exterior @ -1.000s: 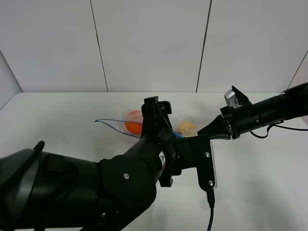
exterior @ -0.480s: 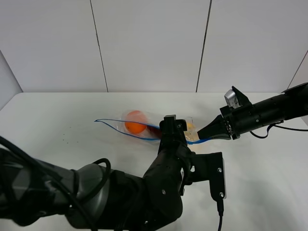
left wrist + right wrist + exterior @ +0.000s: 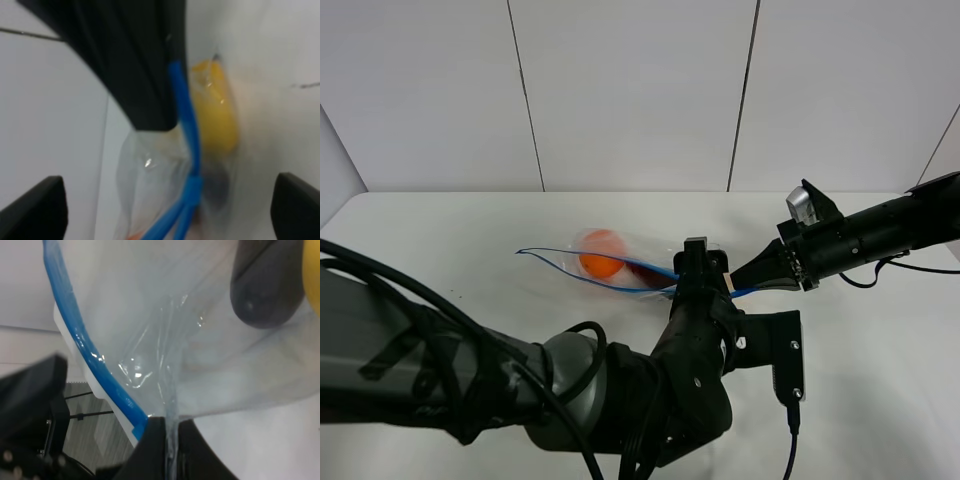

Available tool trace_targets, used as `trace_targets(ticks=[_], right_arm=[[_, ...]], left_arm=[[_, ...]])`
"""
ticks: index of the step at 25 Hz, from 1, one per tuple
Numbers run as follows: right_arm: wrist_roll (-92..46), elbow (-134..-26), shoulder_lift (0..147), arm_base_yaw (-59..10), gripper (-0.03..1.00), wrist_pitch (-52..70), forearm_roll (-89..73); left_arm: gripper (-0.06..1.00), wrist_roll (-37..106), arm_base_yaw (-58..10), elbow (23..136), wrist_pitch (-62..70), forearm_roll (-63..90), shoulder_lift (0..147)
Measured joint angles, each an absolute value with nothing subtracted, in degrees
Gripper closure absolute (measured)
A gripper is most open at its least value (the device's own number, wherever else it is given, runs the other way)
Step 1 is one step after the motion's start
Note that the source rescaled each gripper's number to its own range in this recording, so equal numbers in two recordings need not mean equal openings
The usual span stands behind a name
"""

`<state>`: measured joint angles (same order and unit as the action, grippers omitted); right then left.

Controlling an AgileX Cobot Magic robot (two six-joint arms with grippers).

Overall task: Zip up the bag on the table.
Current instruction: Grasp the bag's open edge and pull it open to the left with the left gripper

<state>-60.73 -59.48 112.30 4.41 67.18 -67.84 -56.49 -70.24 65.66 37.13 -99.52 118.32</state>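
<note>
The clear bag (image 3: 620, 262) lies on the white table (image 3: 430, 235). Its blue zipper strip (image 3: 570, 258) gapes at the left end. An orange toy (image 3: 599, 262) shows through. My right gripper (image 3: 752, 282) is shut on the bag's right corner; in the right wrist view its fingers (image 3: 157, 440) pinch the clear plastic beside the blue strip (image 3: 75, 345), near a dark purple toy (image 3: 265, 285). My left gripper (image 3: 705, 262) hovers over the strip just left of the right gripper. In the left wrist view its fingers (image 3: 35, 205) stand wide apart around the strip (image 3: 186, 150), beside a yellow toy (image 3: 217, 115).
My left arm's bulky black body (image 3: 570, 400) fills the front of the exterior view and hides the table's near part. A black cable (image 3: 895, 265) trails from the right arm. White wall panels (image 3: 630, 90) stand behind the table.
My left arm has swung right along the bag, from over its middle to just beside the right gripper, uncovering the orange toy and the strip. The right gripper has not moved.
</note>
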Motion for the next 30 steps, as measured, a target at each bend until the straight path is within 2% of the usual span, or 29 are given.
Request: trace_targets(ticks=[8,19,23,30], right_arm=[[-60.73,-59.48,112.30,4.41,0.97,67.18,-67.59],[-60.73,-59.48,112.30,4.41,0.97,67.18,-67.57],[-60.73,-59.48,112.30,4.41,0.97,67.18,-67.52],[-60.73,-59.48,112.30,4.41,0.97,67.18,-67.52]], left_arm=[[0.14,-56.11,-69.96,65.97,36.58,-99.52,118.44],[0.43,-53.73,-69.96,66.16,36.51,-99.52,118.44],[0.49,-53.52,-69.96,66.16,36.32,-99.52,118.44],[0.52,-53.48,-69.96,66.30,34.70,-99.52,118.44]])
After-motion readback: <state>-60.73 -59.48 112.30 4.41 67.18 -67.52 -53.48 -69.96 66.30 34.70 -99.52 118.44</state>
